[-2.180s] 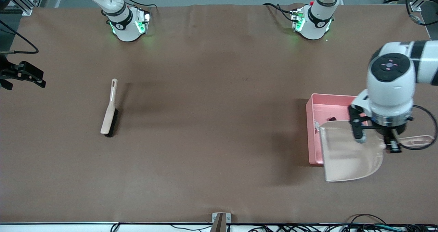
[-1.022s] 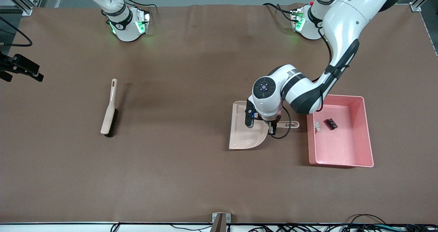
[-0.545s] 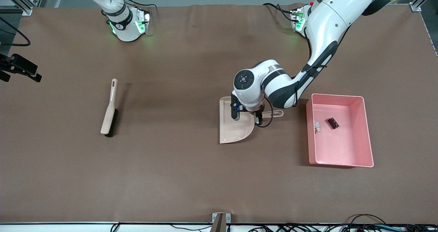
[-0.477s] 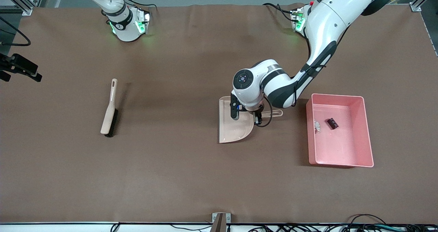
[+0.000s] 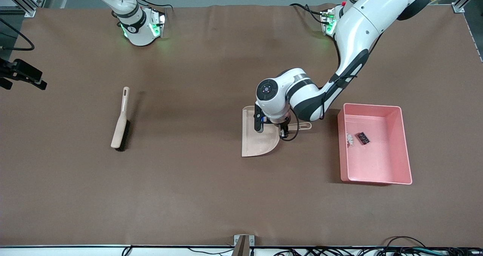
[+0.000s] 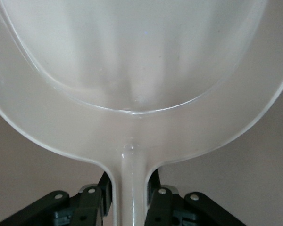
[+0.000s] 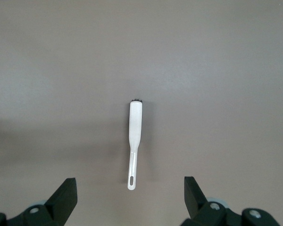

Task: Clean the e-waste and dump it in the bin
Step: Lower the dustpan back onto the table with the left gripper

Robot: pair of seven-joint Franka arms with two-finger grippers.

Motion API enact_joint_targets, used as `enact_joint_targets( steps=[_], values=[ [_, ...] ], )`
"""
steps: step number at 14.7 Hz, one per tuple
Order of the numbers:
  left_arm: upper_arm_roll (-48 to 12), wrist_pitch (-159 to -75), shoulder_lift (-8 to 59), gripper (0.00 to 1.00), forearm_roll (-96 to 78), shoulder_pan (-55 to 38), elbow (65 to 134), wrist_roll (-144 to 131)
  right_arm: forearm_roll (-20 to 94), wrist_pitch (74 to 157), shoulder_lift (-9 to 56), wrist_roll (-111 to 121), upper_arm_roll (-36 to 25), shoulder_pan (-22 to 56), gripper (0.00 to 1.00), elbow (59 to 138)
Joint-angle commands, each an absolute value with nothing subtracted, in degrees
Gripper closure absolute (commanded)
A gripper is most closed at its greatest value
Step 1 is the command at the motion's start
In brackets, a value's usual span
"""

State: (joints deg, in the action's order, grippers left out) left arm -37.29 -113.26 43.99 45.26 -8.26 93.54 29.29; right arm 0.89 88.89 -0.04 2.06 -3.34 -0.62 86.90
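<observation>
While clamped on the dustpan [image 5: 259,139] handle beside the pink bin [image 5: 403,142], left gripper [image 6: 128,200] risks dragging.
Right gripper [image 7: 129,200] spread above brush [image 7: 134,143]; left gripper's tilted release could skid dustpan.

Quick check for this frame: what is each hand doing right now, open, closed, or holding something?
Left hand: closed on the handle of the beige plastic dustpan, on the table beside the pink tray.
Right hand: open, empty, above the beige-handled brush.
</observation>
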Motion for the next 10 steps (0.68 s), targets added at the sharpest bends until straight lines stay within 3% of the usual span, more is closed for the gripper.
enact_joint_targets(
  steps=[1, 4, 5, 6, 7, 10],
  values=[
    [-37.35, -114.08, 46.05, 0.94, 47.64, -9.05, 92.55, 29.79, 1.14, 88.42, -0.7, 1.23, -2.81, -1.32, 0.0, 86.92],
    [-37.35, -114.43, 46.23, 0.91, 47.55, -9.14, 92.46, 29.1, 1.14, 88.24, -0.7, 1.23, -2.81, -1.23, 0.0, 86.92],
    [-37.35, -114.35, 46.23, 0.84, 47.29, -9.23, 92.46, 28.4, 1.14, 88.42, -0.7, 1.23, -2.81, -1.23, 0.0, 86.92],
    [-37.35, -114.35, 46.23, 0.55, 47.02, -9.32, 92.46, 27.52, 1.06, 88.42, -0.7, 1.23, -2.81, -1.23, 0.0, 86.92],
    [-37.35, -114.35, 46.14, 0.01, 46.67, -9.14, 92.2, 25.94, 1.05, 88.42, -0.7, 1.23, -2.81, -1.23, 0.0, 86.92],
    [-37.7, -113.47, 44.83, 0.0, 45.27, -8.27, 90.89, 24.35, 1.05, 88.33, -0.7, 1.23, -2.81, -1.23, 0.0, 86.92]
  ],
)
